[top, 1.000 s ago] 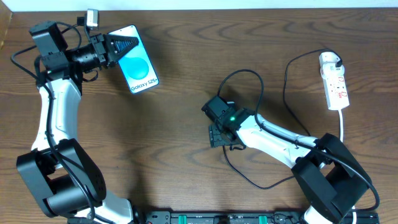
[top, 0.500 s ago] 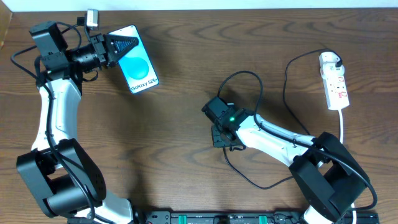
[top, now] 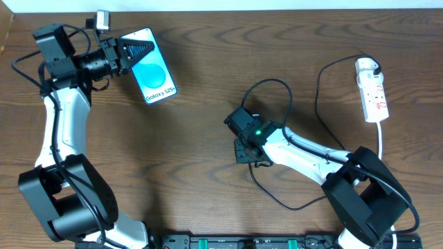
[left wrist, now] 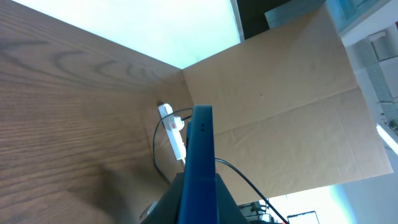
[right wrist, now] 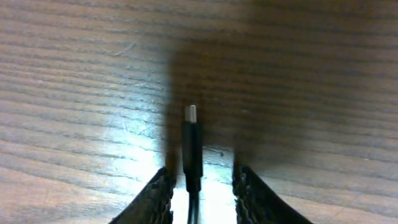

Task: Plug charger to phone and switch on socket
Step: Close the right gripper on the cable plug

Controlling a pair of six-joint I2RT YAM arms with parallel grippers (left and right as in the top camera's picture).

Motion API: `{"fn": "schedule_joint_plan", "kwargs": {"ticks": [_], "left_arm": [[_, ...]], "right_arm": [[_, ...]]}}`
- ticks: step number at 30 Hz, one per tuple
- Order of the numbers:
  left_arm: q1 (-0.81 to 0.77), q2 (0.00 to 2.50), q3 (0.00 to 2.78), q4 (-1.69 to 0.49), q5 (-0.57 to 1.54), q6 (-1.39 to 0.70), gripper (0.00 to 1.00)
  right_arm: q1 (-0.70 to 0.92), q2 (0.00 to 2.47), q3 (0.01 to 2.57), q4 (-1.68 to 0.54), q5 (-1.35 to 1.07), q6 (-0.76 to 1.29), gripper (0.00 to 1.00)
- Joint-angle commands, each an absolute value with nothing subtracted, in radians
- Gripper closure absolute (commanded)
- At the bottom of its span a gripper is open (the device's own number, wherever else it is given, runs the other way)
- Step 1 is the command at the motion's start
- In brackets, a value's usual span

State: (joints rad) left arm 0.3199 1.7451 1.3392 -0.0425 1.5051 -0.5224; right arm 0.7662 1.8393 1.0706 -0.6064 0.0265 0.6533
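Left fingers clamp the phone by one end; right fingers stand parted beside the charger tip, not gripping it.

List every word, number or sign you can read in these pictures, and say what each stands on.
"Galaxy S25", perhaps with a plus after it: dark, on the white lower part of the phone's screen.
Red marks on the socket: too small to read.
Both wrist views: no text.

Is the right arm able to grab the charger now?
Probably yes. The charger lies on the table right between the open fingers of the right gripper, and nothing seems to block it.
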Motion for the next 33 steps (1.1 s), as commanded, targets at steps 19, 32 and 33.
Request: {"fn": "schedule_joint_plan", "kwargs": {"ticks": [19, 32, 33], "left_arm": [[0.324, 1.745, 1.342, -0.036, 1.525, -0.516, 0.93], [0.324, 1.745, 1.342, -0.036, 1.525, -0.516, 0.93], [0.324, 1.745, 1.342, -0.036, 1.525, -0.516, 0.93]], "right_arm": [[0.773, 1.856, 1.067, -0.594, 0.023, 0.654, 0.97], [0.739, 1.856, 1.094, -0.569, -0.077, 0.658, 0.99], [0.728, 1.856, 1.097, -0.548, -0.134, 0.658, 0.99]]}}
